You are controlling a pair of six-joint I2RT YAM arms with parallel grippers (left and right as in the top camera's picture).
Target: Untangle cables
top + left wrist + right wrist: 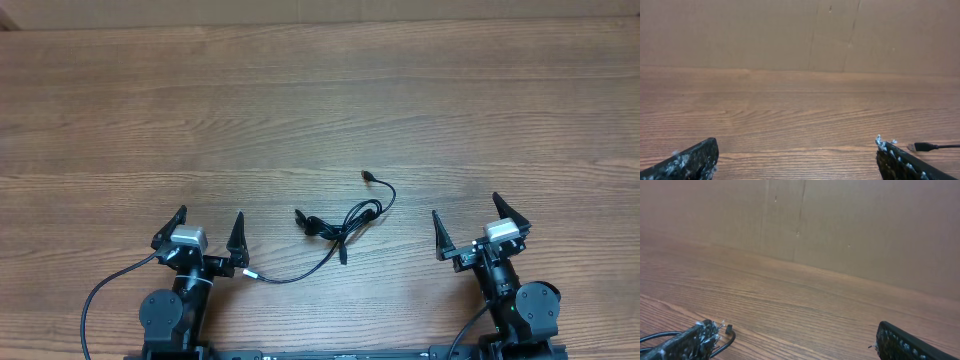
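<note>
— Near the table's front edge, how do the claws stand?
— Left gripper (210,215) and right gripper (466,208) both gape wide, holding nothing; their fingers are dark and pointed.
— And the cables (340,225)?
— Between them on the wood-grain table (300,100): thin black cords, knotted midway. They slant from a silver plug (250,273) near the left gripper toward a black plug (368,176) farther out.

The wood table (320,100) carries a small bunch of thin black cables (340,225). They lie between the left gripper (210,213) and the right gripper (465,205). One plug (921,147) lies near the left gripper's right finger.
</note>
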